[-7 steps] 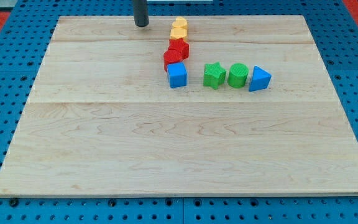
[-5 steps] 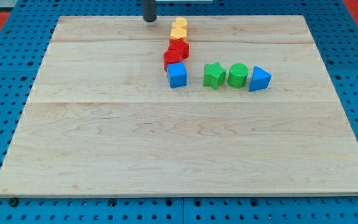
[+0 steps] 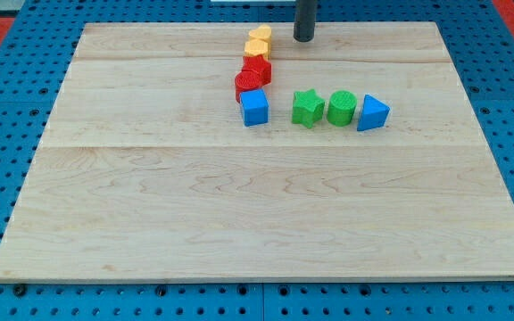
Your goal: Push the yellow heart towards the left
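The yellow heart (image 3: 259,35) sits near the view's top, at the upper end of a short column of blocks. A second yellow-orange block (image 3: 255,49) touches it just below. My tip (image 3: 303,38) is to the right of the yellow heart, apart from it by about a block's width. The rod rises out of the view's top edge.
Under the yellow blocks stand two red blocks (image 3: 253,76) and a blue cube (image 3: 254,107). To their right lie a green star (image 3: 307,107), a green cylinder (image 3: 341,107) and a blue triangle (image 3: 372,113). The wooden board (image 3: 239,214) rests on a blue pegboard.
My tip has moved from the left of the yellow heart, around the view's top, to its right side. Only the heart has moved, slightly to the right.
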